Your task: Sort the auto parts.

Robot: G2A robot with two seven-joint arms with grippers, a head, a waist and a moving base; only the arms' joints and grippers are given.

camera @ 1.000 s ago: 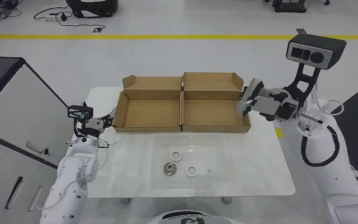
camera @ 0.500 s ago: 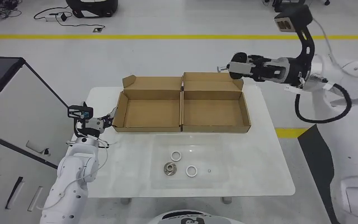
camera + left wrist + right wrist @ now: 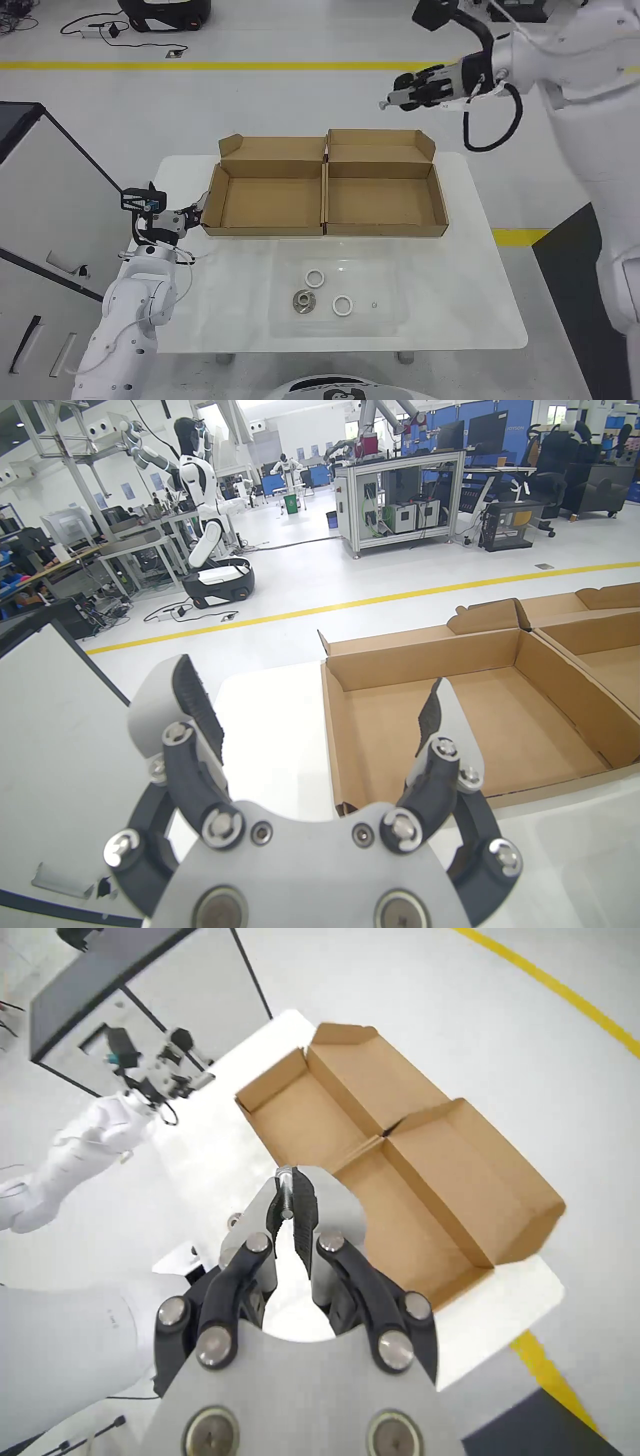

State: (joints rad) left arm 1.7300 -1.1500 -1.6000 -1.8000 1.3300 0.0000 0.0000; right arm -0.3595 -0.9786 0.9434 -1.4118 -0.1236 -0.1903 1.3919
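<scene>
My right gripper (image 3: 287, 1190) is shut on a silver bolt (image 3: 285, 1195), held high over the floor beyond the table's far right corner; in the top view this gripper (image 3: 392, 101) hangs behind the right cardboard box (image 3: 385, 205). My left gripper (image 3: 315, 705) stands open and holds nothing at the table's left edge, beside the left cardboard box (image 3: 450, 720); from above it (image 3: 195, 213) sits next to that box (image 3: 268, 200). On the near middle of the table lie two white rings (image 3: 314, 278) (image 3: 343, 305) and a metal flanged part (image 3: 301, 299).
Both boxes (image 3: 400, 1148) are open, side by side, with nothing inside. A tiny part (image 3: 374, 304) lies to the right of the rings. A dark framed panel (image 3: 40, 190) stands left of the table (image 3: 450, 300). Yellow floor tape (image 3: 200, 66) runs behind.
My right arm has swung down and away from the right box's edge, ending high behind the boxes. The left arm and the parts on the table have not moved.
</scene>
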